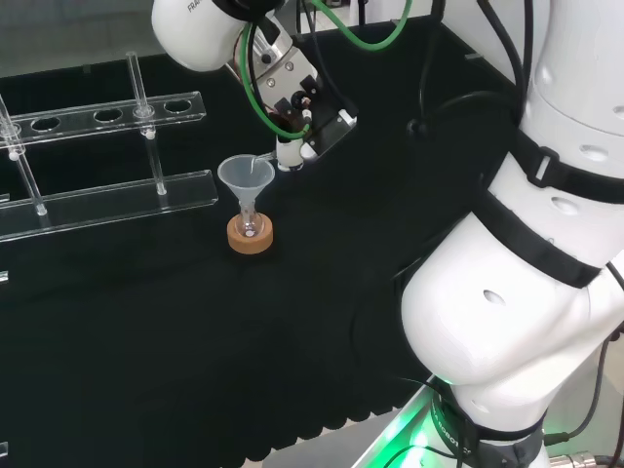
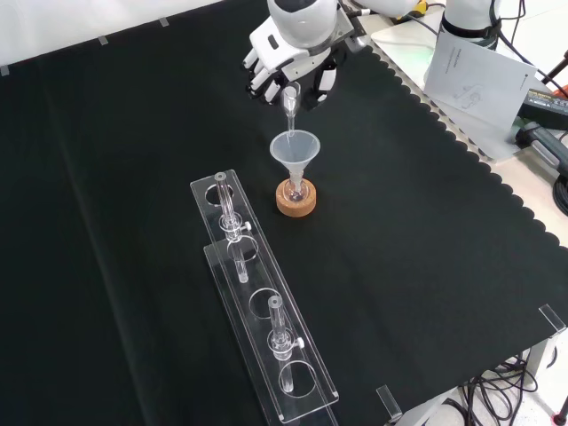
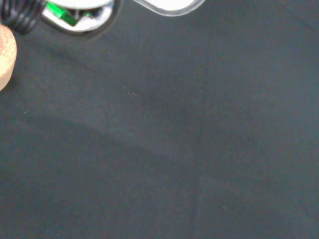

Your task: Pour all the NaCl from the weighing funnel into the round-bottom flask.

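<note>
Hand point(image 2: 288, 64) fingers curl around the weighing funnel point(image 2: 289, 99), tilted spout-down. We see its tip over the plastic funnel point(image 2: 294, 153) seated in the round-bottom flask point(image 2: 295, 191) on a cork ring point(image 2: 295, 203).

The white robot arm point(image 1: 507, 322) rises in large rounded links at the right of the head view and reaches across to the upper middle, where its black and white hand of fingers and a thumb point(image 1: 302, 117) is carried. In the front view the hand point(image 2: 288, 62) enters from the top, palm side facing down toward the cloth, with its fingers point(image 2: 262, 84) curled and pinching a slender clear tube-like piece that points downward
</note>
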